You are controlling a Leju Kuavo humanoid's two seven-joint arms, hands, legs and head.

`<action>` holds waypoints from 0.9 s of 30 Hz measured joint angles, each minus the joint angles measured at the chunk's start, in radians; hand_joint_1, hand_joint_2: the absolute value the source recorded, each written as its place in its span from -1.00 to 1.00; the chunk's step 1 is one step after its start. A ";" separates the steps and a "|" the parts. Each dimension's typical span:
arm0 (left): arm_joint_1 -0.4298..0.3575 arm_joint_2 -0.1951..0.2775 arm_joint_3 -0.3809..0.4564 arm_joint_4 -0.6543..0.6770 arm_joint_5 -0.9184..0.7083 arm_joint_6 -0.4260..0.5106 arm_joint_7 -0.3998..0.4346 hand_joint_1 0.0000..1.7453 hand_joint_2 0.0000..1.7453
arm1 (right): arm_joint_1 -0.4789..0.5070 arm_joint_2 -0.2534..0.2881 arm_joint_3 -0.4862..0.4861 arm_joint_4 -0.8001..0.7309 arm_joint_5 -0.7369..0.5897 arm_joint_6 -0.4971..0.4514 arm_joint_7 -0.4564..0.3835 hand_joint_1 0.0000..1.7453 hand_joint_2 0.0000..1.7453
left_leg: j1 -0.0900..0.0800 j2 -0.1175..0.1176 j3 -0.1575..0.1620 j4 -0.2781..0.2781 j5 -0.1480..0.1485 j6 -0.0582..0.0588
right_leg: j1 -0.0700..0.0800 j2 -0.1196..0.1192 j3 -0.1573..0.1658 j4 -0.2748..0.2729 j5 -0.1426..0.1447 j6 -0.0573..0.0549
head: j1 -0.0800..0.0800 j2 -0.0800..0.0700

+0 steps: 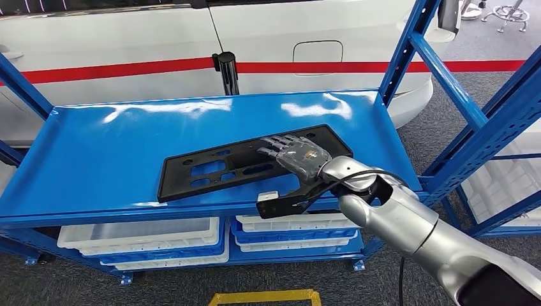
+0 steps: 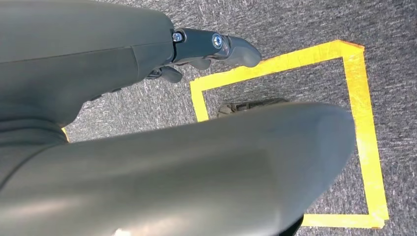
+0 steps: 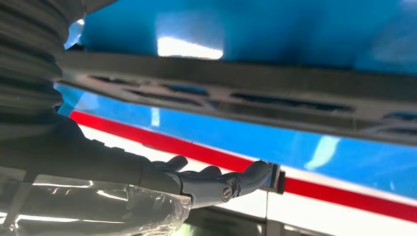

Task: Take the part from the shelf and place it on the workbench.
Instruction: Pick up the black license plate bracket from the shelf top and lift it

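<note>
Head view – right hand (image 1: pixel 298 156) over black part (image 1: pixel 210 169), palm down, fingers (image 1: pixel 273 144) extended, gripping nothing.

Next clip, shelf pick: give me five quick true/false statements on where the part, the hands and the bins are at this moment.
1. The black part lies flat on the blue shelf. True.
2. The right hand is over the part's right end, fingers spread. True.
3. The left hand holds the part. False: it hangs over grey carpet and yellow floor tape, holding nothing.
4. The part has already reached a workbench. False: it is on the shelf's top level.
5. White bins sit on the level below the part. True.

The right hand does not grip the part.
</note>
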 joint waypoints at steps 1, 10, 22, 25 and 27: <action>0.000 0.000 0.001 0.000 0.000 0.001 0.000 -1.00 -1.00 | 0.000 0.006 0.004 0.010 0.000 0.000 -0.002 -1.00 1.00 | 0.000 0.000 0.000 0.000 0.000 0.000 | 0.000 0.000 0.000 0.000 0.000 0.000 | 0.000 0.000; 0.000 -0.001 0.013 0.000 0.000 0.007 0.002 -1.00 -1.00 | 0.001 0.027 0.010 0.051 -0.001 0.000 -0.008 -1.00 1.00 | 0.000 0.000 0.000 0.000 0.000 0.000 | -0.001 0.000 0.000 0.000 0.000 0.000 | 0.000 0.000; -0.002 -0.005 0.016 0.000 -0.008 0.007 0.002 -1.00 -1.00 | 0.005 0.046 0.018 0.098 0.026 -0.048 0.008 -1.00 1.00 | 0.000 0.000 -0.001 0.000 0.000 0.000 | -0.001 0.000 0.000 0.000 0.000 0.000 | 0.000 0.000; -0.002 -0.008 0.016 0.000 -0.010 0.008 0.002 -1.00 -1.00 | 0.007 0.063 0.019 0.145 0.047 -0.090 0.026 -1.00 1.00 | 0.000 0.000 -0.001 0.000 0.000 0.000 | -0.001 0.000 0.000 0.000 0.000 0.000 | 0.000 0.000; -0.002 -0.009 0.018 0.000 -0.010 0.009 0.002 -1.00 -1.00 | 0.009 0.078 0.018 0.185 0.063 -0.118 0.033 -1.00 1.00 | 0.000 0.000 -0.001 0.000 0.000 0.000 | -0.001 0.000 0.000 0.000 0.000 0.000 | 0.000 0.000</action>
